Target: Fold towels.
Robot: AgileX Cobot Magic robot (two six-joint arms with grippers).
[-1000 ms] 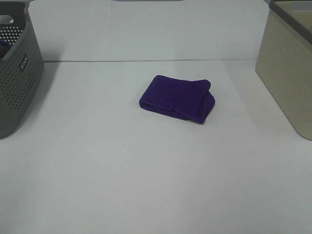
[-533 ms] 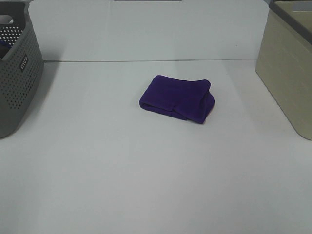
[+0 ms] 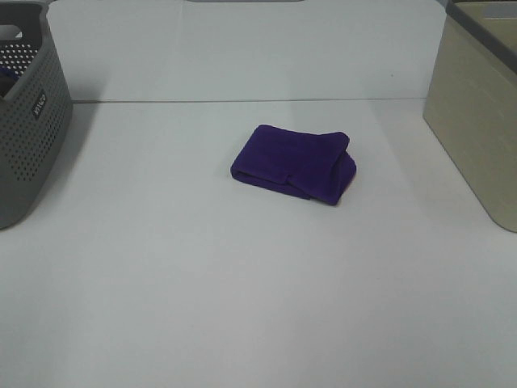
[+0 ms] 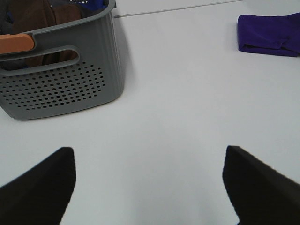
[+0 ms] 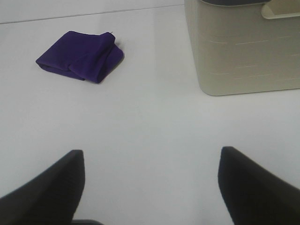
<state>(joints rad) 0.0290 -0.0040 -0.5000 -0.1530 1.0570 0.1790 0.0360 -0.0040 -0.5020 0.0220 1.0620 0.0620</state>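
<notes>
Nearest the wrist cams: left gripper (image 4: 149, 180) and right gripper (image 5: 150, 180) are both seen spread wide w/ nothing between the fingers, held well above bare white table (image 3: 242, 307); neither appears in the high view. Further out, mid-table, the purple towel (image 3: 294, 163) is found already folded into a compact bundle, long axis running roughly left-right w/ a slight skew. It lies ahead of both grippers, inboard of each, well apart from both; which arm is nearer can't be told. Furthest out: grey perforated basket (image 3: 26, 105) w/ more cloth at left, beige bin (image 3: 477, 121) at right.
</notes>
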